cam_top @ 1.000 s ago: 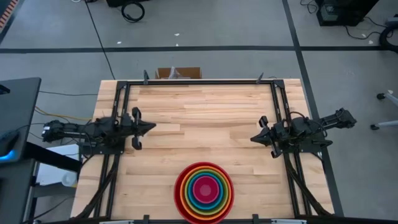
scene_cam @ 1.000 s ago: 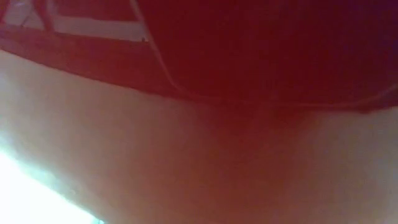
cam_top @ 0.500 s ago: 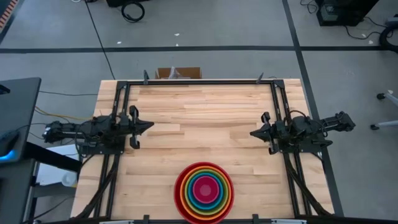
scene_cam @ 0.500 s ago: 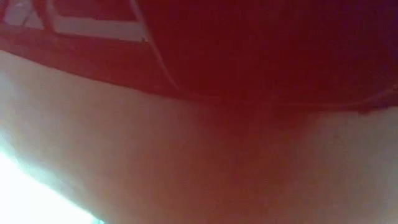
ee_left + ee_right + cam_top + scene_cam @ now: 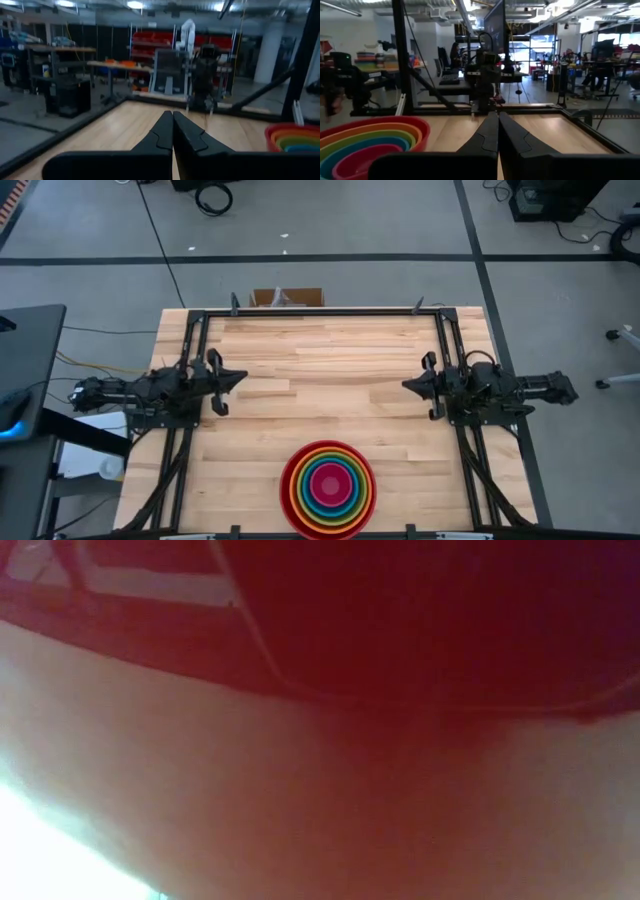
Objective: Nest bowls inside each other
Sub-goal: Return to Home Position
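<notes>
The bowls [image 5: 328,488] stand nested in one stack at the middle of the table's near edge: red outermost, then orange, olive-green and blue, with magenta-pink in the centre. The red bowl's wall [image 5: 420,630] fills the upper part of the low view. The stack also shows in the left wrist view [image 5: 295,137] and the right wrist view [image 5: 370,145]. My left gripper [image 5: 240,377] is shut, drawn back at the table's left side and pointing level toward the right. My right gripper [image 5: 408,386] is shut at the right side, pointing toward the left. Neither touches a bowl.
A black metal frame [image 5: 320,311] runs along the table's far edge and down both sides. A cardboard box [image 5: 287,297] sits behind the far edge. The bare wooden tabletop [image 5: 330,380] lies between the two grippers.
My right arm has swung about its base, so its gripper has moved a little toward the table's far edge and now points straight toward the left. The bowls have stayed where they were.
</notes>
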